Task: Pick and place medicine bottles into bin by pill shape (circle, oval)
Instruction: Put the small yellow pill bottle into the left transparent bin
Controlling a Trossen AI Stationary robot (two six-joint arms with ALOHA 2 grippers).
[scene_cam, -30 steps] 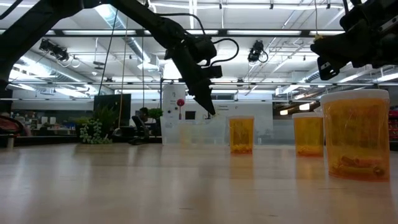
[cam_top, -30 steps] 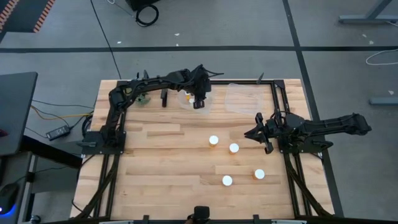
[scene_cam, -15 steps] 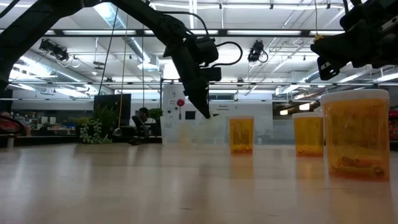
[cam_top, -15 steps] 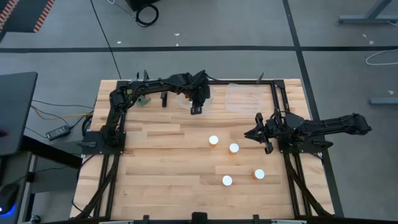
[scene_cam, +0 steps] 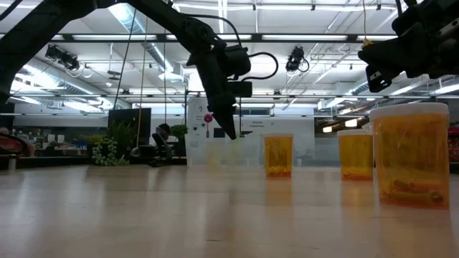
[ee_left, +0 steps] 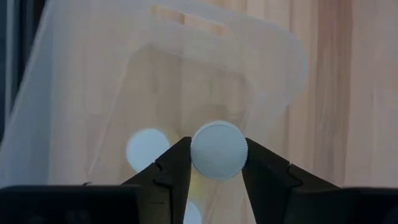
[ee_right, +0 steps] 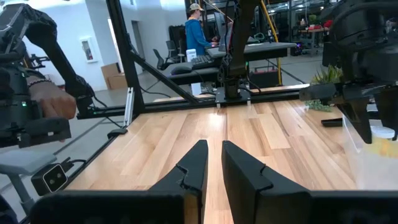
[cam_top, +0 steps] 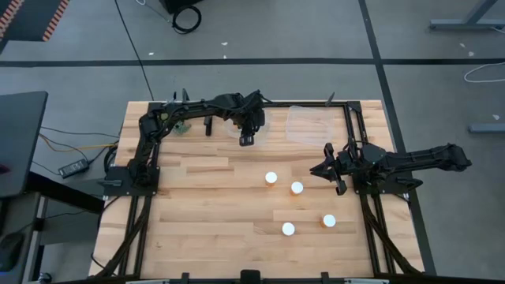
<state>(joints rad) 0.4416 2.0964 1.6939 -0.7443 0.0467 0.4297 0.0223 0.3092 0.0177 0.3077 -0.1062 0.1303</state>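
Note:
My left gripper [cam_top: 247,139] hangs over the left clear bin [cam_top: 235,129] at the far side of the table, shut on a white-capped medicine bottle [ee_left: 217,149]. Other white caps [ee_left: 147,149] lie in that bin below it. Several amber medicine bottles with white caps stand on their bases mid-table [cam_top: 271,178], [cam_top: 297,188], [cam_top: 329,221], [cam_top: 289,229]. My right gripper [cam_top: 325,170] waits shut at the table's right, touching nothing. My left gripper pinches the bottle's round white cap [ee_left: 214,138] by its rim between the two fingers [ee_left: 176,163]. The fingers point steeply down from above. The bottle hangs below them, lowered into the bin; its amber body is hidden under the cap.
A second clear bin [cam_top: 307,123] sits to the right of the first at the far edge. A small green plant [cam_top: 182,126] stands far left. Black frame rails run along both sides of the table. Bare wood lies at the near left [cam_top: 197,221].
My left gripper has tipped to point more steeply down above the left bin, staying shut on the bottle.

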